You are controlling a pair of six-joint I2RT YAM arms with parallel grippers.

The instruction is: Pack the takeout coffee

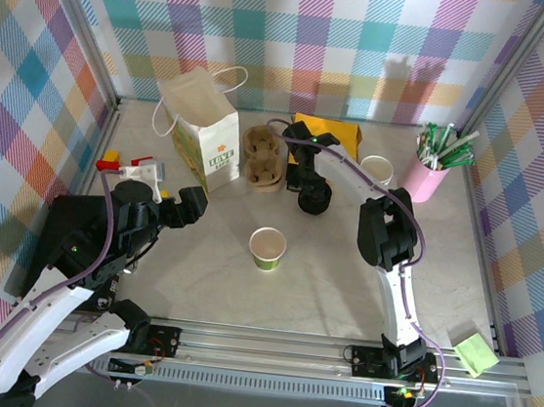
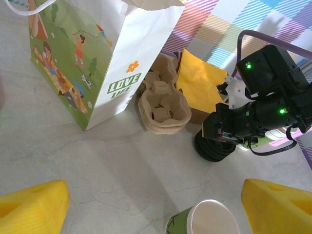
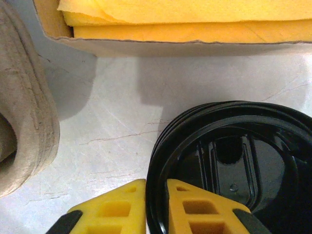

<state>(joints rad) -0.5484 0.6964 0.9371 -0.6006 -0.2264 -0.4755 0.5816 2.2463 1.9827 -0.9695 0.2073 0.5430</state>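
1. The coffee cup (image 1: pixel 267 247) is found uncovered at mid-table (image 1: pixel 341 290), just ahead of the left gripper (image 2: pixel 155 191), whose fingers are spread wide.
2. The right gripper (image 3: pixel 156 185) is pinched on the lid (image 3: pixel 234 161) rim.
3. Nested lids could be lifted together, or the thin rim dropped.

paper cup (image 1: pixel 267 248) | cream top, green band | upright, open, mid-table | black lid (image 1: pixel 314 200) apart, farther back

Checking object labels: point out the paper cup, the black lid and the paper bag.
paper cup (image 1: pixel 267 243), top view, open mouth.
black lid (image 3: pixel 234 165), right wrist view, recessed top.
paper bag (image 2: pixel 97 58), left wrist view, printed side.
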